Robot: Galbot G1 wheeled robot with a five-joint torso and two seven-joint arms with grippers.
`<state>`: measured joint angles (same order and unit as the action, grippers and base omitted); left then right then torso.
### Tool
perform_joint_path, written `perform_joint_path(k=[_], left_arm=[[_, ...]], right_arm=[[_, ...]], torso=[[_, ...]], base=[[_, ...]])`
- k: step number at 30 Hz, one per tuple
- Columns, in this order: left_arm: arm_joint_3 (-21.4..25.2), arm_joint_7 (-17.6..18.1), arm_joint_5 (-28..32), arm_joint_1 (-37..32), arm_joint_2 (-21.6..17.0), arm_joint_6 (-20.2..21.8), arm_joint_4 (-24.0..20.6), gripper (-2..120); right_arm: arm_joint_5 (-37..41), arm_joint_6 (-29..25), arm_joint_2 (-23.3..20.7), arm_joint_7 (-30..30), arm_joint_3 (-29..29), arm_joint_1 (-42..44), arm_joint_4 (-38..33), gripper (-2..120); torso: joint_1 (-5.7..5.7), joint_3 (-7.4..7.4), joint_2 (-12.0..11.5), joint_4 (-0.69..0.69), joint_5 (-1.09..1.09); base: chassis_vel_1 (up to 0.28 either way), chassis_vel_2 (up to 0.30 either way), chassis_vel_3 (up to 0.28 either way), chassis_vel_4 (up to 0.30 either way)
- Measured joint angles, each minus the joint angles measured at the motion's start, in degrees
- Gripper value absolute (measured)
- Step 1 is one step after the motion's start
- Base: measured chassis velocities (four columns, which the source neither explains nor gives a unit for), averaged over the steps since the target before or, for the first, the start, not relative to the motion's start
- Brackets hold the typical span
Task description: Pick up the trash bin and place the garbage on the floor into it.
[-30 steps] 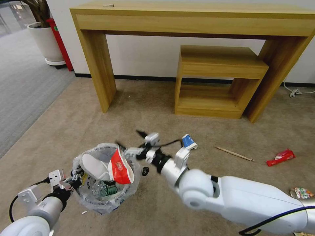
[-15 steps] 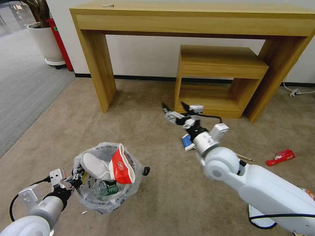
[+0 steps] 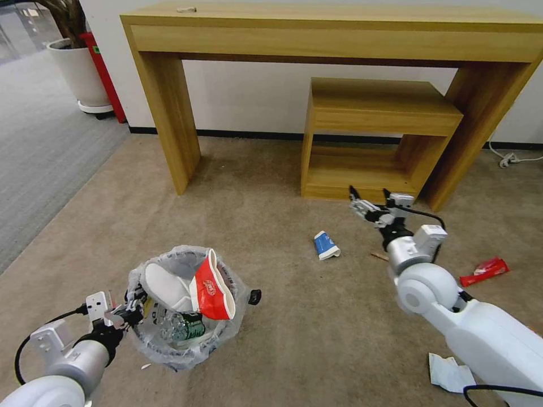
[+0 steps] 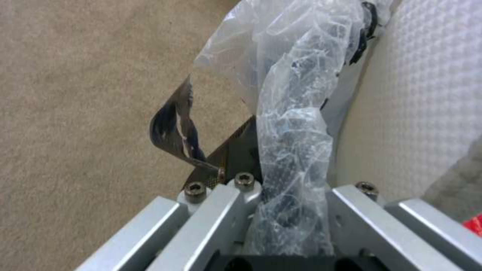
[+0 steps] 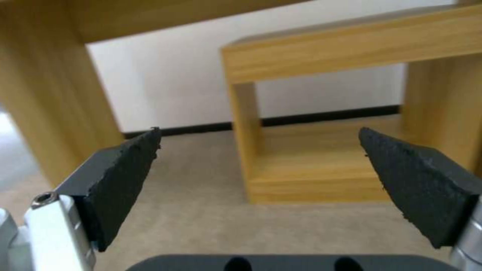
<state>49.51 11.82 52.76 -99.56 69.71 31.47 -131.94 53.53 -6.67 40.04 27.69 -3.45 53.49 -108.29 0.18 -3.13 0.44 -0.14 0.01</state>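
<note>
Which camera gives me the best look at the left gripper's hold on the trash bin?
Left wrist view: the left gripper is shut on the trash bin at its bag-covered rim, close up. Head view shows that grip small at the bin's left side. Right wrist view faces the wooden shelf.

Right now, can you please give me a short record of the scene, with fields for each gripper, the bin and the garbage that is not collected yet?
left gripper: shut on the bagged rim of the trash bin
right gripper: open and empty, above the floor near the low wooden shelf
in the bin: white slipper, red paper cup, green-label bottle
left on the floor: blue paper cup, red wrapper, wooden stick partly behind the right arm
</note>
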Motion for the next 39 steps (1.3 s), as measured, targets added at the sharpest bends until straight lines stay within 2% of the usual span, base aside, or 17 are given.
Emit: perform_joint_path(k=[7, 14, 39], left_arm=[[-0.05, -0.03, -0.33, -0.27, 0.14, -0.01, -0.50, 1], [-0.38, -0.72, -2.38, -0.84, 1.18, 0.00, -1.01, 1], [-0.53, -0.78, -2.98, -0.58, 2.49, 0.02, -0.70, 1]], right_arm=[[-3.06, -0.64, 0.60, 0.58, -3.11, 3.34, 1.50, 100], [-7.21, -3.88, 1.02, -2.72, -8.29, 8.67, 2.64, 100], [-8.70, -5.72, 2.59, -5.58, -6.86, 8.04, 5.41, 100]], torso=[[0.00, 0.00, 0.00, 0.00, 0.00], [0.00, 0.00, 0.00, -0.01, -0.01], [0.00, 0.00, 0.00, 0.00, -0.01]], base=[[0.000, 0.000, 0.000, 0.000], [0.000, 0.000, 0.000, 0.000], [-0.022, -0.021, -0.020, -0.022]])
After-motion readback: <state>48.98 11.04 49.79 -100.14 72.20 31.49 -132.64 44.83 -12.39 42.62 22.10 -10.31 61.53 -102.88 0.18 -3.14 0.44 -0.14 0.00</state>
